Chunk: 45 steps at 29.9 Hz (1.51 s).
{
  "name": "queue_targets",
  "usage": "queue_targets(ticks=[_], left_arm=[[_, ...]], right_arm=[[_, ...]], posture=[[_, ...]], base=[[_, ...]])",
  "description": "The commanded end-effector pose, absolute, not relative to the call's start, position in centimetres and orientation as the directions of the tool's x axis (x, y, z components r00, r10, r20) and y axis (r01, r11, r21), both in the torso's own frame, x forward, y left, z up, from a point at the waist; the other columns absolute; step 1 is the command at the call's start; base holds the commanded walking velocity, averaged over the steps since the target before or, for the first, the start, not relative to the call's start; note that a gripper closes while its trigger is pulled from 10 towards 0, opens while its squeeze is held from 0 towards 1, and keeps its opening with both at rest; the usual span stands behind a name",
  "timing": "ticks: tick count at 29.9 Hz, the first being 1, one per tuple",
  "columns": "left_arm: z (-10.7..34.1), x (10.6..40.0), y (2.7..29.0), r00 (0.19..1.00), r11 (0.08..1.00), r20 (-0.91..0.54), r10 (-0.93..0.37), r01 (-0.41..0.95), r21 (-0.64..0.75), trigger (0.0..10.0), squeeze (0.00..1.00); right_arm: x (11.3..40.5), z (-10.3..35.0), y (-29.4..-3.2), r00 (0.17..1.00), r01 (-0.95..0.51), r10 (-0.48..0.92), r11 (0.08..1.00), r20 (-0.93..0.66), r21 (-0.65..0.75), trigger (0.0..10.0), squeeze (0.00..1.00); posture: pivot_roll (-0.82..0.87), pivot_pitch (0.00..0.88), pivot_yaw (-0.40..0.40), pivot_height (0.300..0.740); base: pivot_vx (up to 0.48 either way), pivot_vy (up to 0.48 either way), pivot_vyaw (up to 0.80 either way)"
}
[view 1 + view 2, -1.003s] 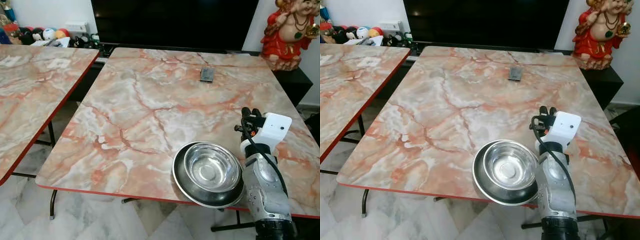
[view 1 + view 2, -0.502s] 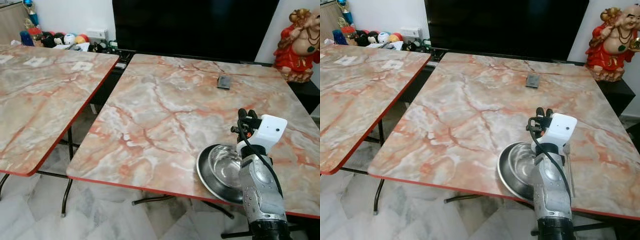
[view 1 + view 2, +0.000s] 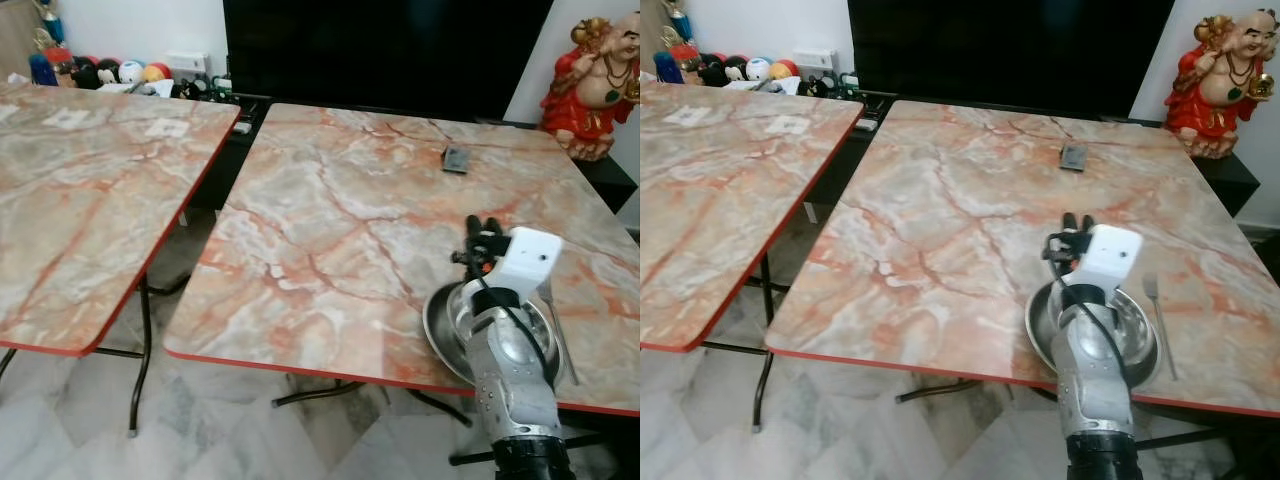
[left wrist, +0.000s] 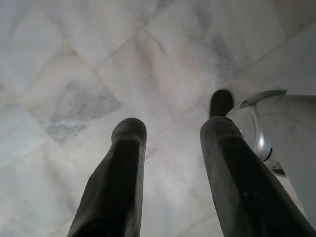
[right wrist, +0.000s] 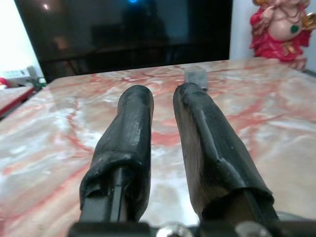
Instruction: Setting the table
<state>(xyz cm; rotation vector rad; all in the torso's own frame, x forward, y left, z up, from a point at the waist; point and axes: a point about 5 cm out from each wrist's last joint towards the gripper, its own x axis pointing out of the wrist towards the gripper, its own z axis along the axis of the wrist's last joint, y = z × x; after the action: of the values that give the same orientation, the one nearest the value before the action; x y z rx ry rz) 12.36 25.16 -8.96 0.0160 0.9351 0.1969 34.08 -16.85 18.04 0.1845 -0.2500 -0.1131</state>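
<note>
Right pincer (image 3: pixel 1072 222) over shiny steel bowl (image 3: pixel 1136 322), fork (image 3: pixel 1158 318) beside

Bowl (image 3: pixel 1140 335) sits near table (image 3: pixel 960 230) front edge, fork (image 3: pixel 1158 318) just right of bowl; small device (image 3: pixel 1073 156) far behind bowl; 2nd table (image 3: pixel 710 190) left

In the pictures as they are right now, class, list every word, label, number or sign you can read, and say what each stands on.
No text can be read anywhere.
White labels on the left table: too small and blurred to read.
Dark flat object on the right table: no legible marking.
White camera housing on the right arm: no print to make out.
Red figurine: no lettering visible.
</note>
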Motion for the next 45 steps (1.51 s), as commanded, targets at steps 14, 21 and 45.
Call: queue_targets(ticks=[14,21,45], left_arm=[[-9.44,11.25,24.89,0.544,0.980,-0.822,0.171,-0.178,0.086,10.0,0.00],[-9.44,11.24,24.87,0.543,0.981,-0.822,0.170,-0.177,0.085,10.0,0.00],[-9.56,11.21,24.48,0.545,0.978,-0.821,0.171,-0.196,0.074,10.0,0.00]], right_arm=[[33.91,17.48,-17.48,0.964,0.117,-0.157,0.975,0.215,0.187,10.0,0.00],[33.84,17.48,-17.76,0.963,0.124,-0.163,0.976,0.216,0.181,10.0,0.00],[34.28,17.37,-17.20,0.970,0.092,-0.126,0.982,0.207,0.166,10.0,0.00]], posture=[[0.06,0.138,-0.017,0.740],[0.06,0.137,-0.015,0.740],[0.07,0.118,-0.033,0.740]], base=[[0.000,0.292,0.00],[0.000,0.295,0.00],[0.000,0.337,0.00]])
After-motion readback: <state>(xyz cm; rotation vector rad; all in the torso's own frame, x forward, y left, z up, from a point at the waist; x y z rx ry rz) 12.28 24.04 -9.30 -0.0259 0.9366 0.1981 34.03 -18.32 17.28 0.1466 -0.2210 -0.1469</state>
